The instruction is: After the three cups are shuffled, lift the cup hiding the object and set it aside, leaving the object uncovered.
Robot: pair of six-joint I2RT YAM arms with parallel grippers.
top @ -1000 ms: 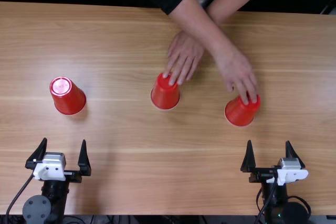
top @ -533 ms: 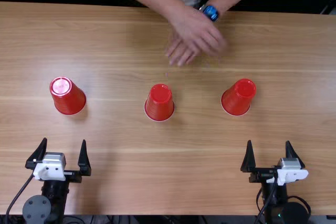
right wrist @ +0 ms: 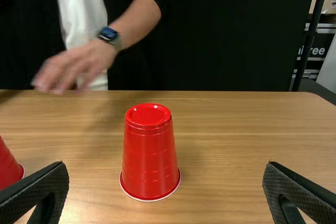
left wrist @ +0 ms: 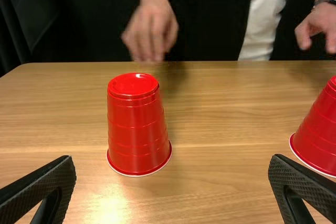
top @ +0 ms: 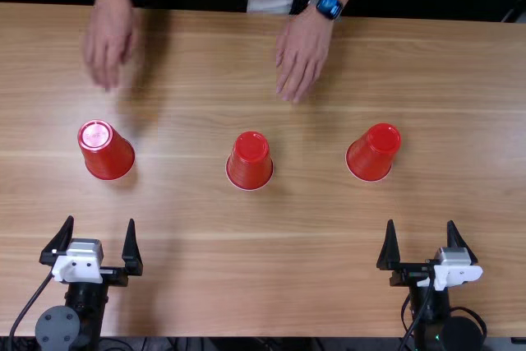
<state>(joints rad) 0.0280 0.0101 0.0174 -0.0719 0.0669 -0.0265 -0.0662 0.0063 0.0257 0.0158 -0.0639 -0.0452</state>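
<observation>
The left gripper [top: 99, 222] sits at the near edge of the light brown wooden table [top: 189, 236], its two flat black fingers spread wide with nothing between them. Straight ahead of it stands an upturned red plastic cup [top: 104, 152], rim down on the wood. The right gripper [top: 420, 223] is likewise agape and empty, and a second upturned red plastic cup [top: 374, 152] stands ahead of it, slightly toward the left gripper's side. Ahead of the gap between the grippers is the third red plastic cup [top: 249, 161] (which one covers the object I cannot tell). Beyond the cups, a person's hand [top: 108, 43] hovers past the left gripper's cup. The other hand [top: 302, 53], wearing a blue-faced wristwatch [top: 329, 6], hangs past the middle cup, touching none.
</observation>
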